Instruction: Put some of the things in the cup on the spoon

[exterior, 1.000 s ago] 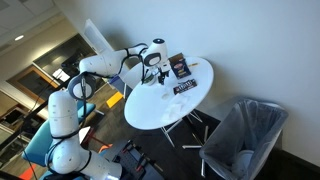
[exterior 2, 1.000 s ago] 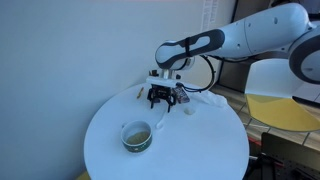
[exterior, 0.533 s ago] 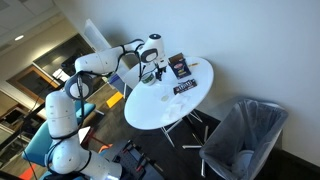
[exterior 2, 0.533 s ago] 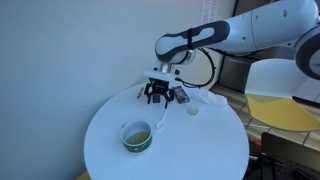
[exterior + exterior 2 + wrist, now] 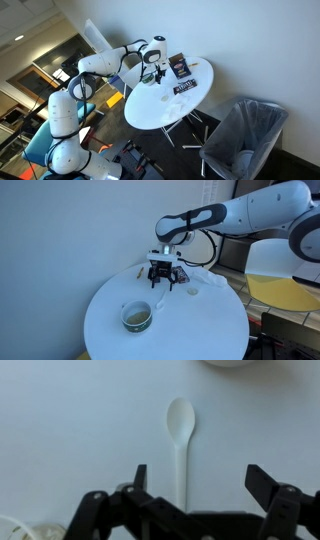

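A small dark-green cup (image 5: 137, 315) with pale contents stands on the round white table (image 5: 195, 330) near its front. A white plastic spoon (image 5: 180, 422) lies flat on the table, bowl pointing away from the wrist; it is faint in an exterior view (image 5: 162, 297). My gripper (image 5: 202, 480) hovers just above the spoon's handle, open and empty, with the handle between the fingers. It shows in both exterior views (image 5: 163, 278) (image 5: 157, 68), behind the cup. A pale rim shows at the wrist view's lower corner (image 5: 18, 530); I cannot tell if it is the cup.
Two dark printed packets (image 5: 180, 67) (image 5: 185, 87) lie on the table (image 5: 160, 105). A small white round object (image 5: 193, 291) sits beside the gripper. A grey bin (image 5: 245, 135) stands by the table and a yellow chair (image 5: 275, 285) behind it.
The gripper rose and shifted slightly half a second ago. It stays open; the spoon and cup have not moved.
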### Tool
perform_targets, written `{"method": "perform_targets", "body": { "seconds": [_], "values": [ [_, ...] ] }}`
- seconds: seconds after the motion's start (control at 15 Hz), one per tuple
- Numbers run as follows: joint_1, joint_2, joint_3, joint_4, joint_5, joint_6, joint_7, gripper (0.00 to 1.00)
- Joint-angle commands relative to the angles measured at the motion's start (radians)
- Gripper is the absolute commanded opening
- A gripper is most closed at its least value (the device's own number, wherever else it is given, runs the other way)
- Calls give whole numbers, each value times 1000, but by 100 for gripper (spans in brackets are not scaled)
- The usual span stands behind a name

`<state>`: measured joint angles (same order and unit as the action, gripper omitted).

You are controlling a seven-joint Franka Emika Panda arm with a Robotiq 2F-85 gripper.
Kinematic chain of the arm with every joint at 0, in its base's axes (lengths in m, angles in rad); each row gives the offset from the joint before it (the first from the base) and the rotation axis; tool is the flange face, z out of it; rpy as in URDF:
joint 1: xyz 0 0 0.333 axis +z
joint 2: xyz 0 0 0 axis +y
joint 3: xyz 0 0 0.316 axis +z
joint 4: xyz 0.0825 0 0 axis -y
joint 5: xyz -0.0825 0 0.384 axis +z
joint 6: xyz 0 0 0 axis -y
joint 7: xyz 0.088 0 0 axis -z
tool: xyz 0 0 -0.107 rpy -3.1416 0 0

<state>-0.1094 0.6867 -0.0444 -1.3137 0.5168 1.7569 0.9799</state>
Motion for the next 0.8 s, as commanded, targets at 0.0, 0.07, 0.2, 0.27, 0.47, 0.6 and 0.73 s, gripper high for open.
{"method": "perform_targets", "body": {
  "seconds": [0.0,0.07,0.2,0.27,0.47,0.6,0.73],
  "values": [
    [-30,51,9,60,5,-41,-29,100],
    [-35,58,9,62,6,-37,-38,100],
    [-43,70,10,68,7,-28,-57,100],
    [-47,77,10,72,9,-31,-59,100],
    [-54,92,14,83,16,-31,-73,100],
    [-57,99,18,90,20,-37,-69,100],
    [-56,107,21,98,24,-44,-58,100]
  ]
}}
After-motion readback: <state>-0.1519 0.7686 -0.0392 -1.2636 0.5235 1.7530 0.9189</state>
